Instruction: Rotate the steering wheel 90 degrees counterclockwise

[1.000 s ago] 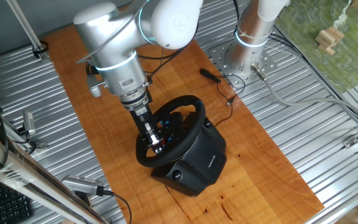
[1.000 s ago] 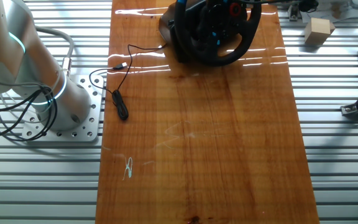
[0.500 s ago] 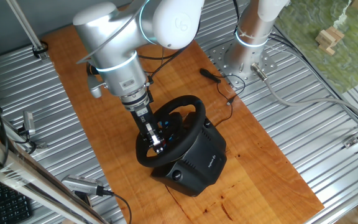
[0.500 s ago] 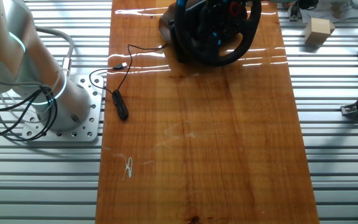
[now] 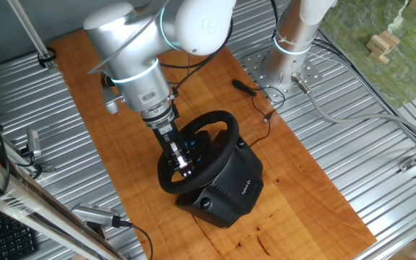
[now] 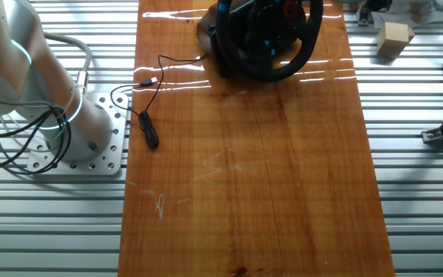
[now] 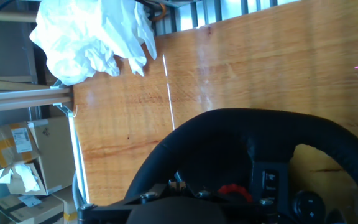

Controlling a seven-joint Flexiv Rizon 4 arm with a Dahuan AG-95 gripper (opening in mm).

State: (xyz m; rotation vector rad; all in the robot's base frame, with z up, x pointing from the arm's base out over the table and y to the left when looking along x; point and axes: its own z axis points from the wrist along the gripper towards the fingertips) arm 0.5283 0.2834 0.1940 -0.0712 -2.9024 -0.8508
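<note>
Steering wheel sits on its boxy base near the wooden table's edge. Gripper reaches into the hub area; it's ordered closed, but can't tell whether it's grasping the wheel.

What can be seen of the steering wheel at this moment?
The steering wheel is black, with a thick round rim, dark spokes and small red and blue buttons at the hub. It is mounted tilted on a boxy black base standing on the wooden board. The end effector reaches inside the rim near the hub; whether it grips a spoke cannot be told.
</note>
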